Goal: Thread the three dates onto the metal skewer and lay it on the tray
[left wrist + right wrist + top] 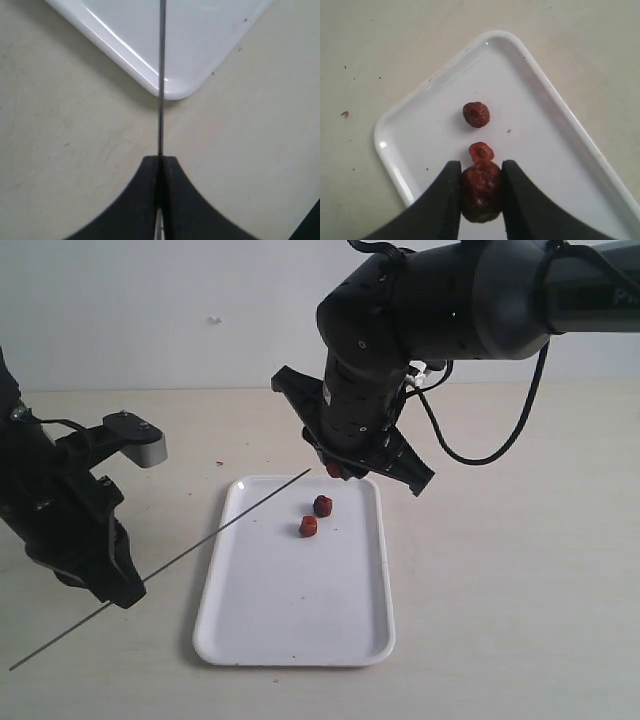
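Note:
My left gripper (128, 590) is shut on the thin metal skewer (215, 532), which slants up from low at the left, its far tip over the middle of the white tray's (290, 640) far edge. In the left wrist view the skewer (161, 75) runs straight out from the shut left gripper (160, 162) over a tray corner (175, 91). My right gripper (481, 169) is shut on one wrinkled reddish-brown date (480, 195), held above the tray's far end, a short way right of the skewer tip. The other two dates (323, 505) (309, 527) lie on the tray, and appear in the right wrist view as a dark date (476, 114) and a redder date (481, 151).
The tray rests on a pale tabletop (500, 570). The right arm's dark body (370, 390) and a black cable (480, 455) hang over the tray's far end. A small red crumb (344, 114) lies on the table beside the tray.

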`<control>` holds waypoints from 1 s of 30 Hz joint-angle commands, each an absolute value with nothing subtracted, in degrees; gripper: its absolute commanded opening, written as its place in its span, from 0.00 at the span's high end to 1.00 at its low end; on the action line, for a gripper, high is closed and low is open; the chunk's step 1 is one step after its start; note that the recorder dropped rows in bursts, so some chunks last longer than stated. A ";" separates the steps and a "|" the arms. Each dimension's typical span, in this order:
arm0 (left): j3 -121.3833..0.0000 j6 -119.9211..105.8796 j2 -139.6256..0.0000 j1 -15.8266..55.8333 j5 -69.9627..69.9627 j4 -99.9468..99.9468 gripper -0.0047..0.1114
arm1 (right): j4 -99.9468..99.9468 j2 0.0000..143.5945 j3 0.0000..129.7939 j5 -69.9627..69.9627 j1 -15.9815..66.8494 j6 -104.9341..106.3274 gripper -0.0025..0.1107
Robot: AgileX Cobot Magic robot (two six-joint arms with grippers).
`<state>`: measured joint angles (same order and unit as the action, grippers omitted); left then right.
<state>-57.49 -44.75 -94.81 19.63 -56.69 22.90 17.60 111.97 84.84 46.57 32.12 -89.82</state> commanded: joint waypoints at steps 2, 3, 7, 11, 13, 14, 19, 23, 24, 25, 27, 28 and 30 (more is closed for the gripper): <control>-57.34 -44.55 -94.72 20.75 -57.26 24.11 0.96 | 20.79 111.98 84.91 46.14 32.34 -92.17 0.73; -57.34 -44.55 -94.72 21.19 -57.26 24.01 0.96 | 21.27 111.98 84.91 46.14 32.34 -93.08 0.73; -57.34 -44.55 -94.72 21.65 -56.66 23.77 0.96 | 21.52 111.98 84.91 46.14 32.34 -93.08 0.73; -57.34 -44.55 -94.72 21.75 -56.66 23.77 0.96 | 21.64 111.98 84.91 46.14 32.34 -93.21 0.73; -57.34 -44.55 -94.72 21.74 -56.66 24.01 0.96 | 21.80 111.98 84.91 46.14 32.34 -93.20 0.73; -57.34 -44.55 -94.72 21.74 -56.31 24.14 0.96 | 21.80 111.98 84.91 46.14 32.34 -93.20 0.73; -57.34 -44.55 -94.72 21.74 -56.00 24.62 0.96 | 21.94 111.98 84.91 46.14 32.34 -93.09 0.73; -57.34 -44.55 -94.72 21.74 -55.17 24.62 0.96 | 21.94 111.98 84.91 46.14 32.34 -93.09 0.73; -57.34 -44.55 -94.72 21.74 -55.05 24.62 0.96 | 21.94 111.98 84.91 46.14 32.34 -92.99 0.73; -57.34 -44.55 -94.72 21.74 -55.05 24.62 0.96 | 21.94 111.98 84.91 46.14 32.34 -92.99 0.73; -57.34 -44.55 -94.72 21.74 -54.95 24.72 0.96 | 21.94 111.98 84.91 46.14 32.34 -92.99 0.73; -57.34 -44.55 -94.72 21.74 -54.95 24.87 0.96 | 21.94 111.98 84.91 46.14 32.34 -92.99 0.73; -57.34 -44.55 -94.72 21.74 -54.95 25.24 0.96 | 21.94 111.98 84.91 46.14 32.34 -92.99 0.73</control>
<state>-57.49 -44.75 -94.81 21.44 -55.43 24.16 21.04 111.97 84.84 46.57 32.12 -93.19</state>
